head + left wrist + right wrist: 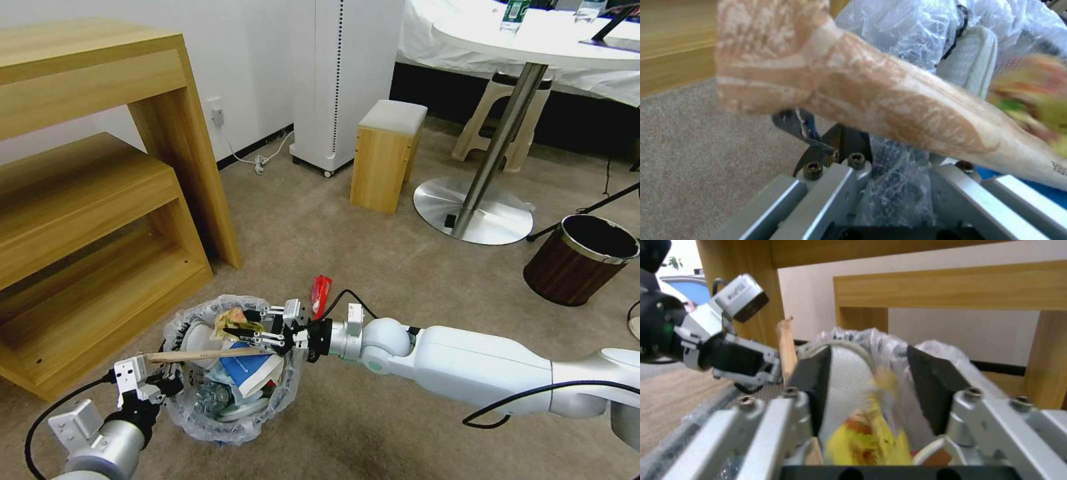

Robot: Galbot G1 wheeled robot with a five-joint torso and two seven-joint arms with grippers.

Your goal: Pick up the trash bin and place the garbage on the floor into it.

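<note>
The right tool (250,331) reaches in over the trash bin (230,373) from the robot's right, its two dark pads (929,386) spread wide apart. Between them, in the right wrist view, a yellow crumpled wrapper (871,436) blurs just below the gap; no pad is seen touching it, so the tool has hold of nothing that can be made out. In the head view the same yellowish scrap (233,321) sits at the tool's tips, above the bin's contents.

The left tool (160,387) is at the bin's near-left rim, shut, with at most a thin pinch of the crinkly translucent bag in it (the left wrist view shows plastic bunched between the two metal finger frames (889,196)). A wooden stick (200,356) lies across the bin's mouth from the left tool's side toward the middle, and it crosses close before the left wrist camera (889,106).

Inside the bin lie a blue paper cup (250,373), a white slipper (199,337) and a crushed bottle (215,397). A red wrapper (321,295) lies on the beige carpet floor (400,280) just beyond the right tool's wrist, outside the bin. The bin stands beside a wooden shelf unit (100,200); a dark brown bin (580,259) sits well apart to the right.
</note>
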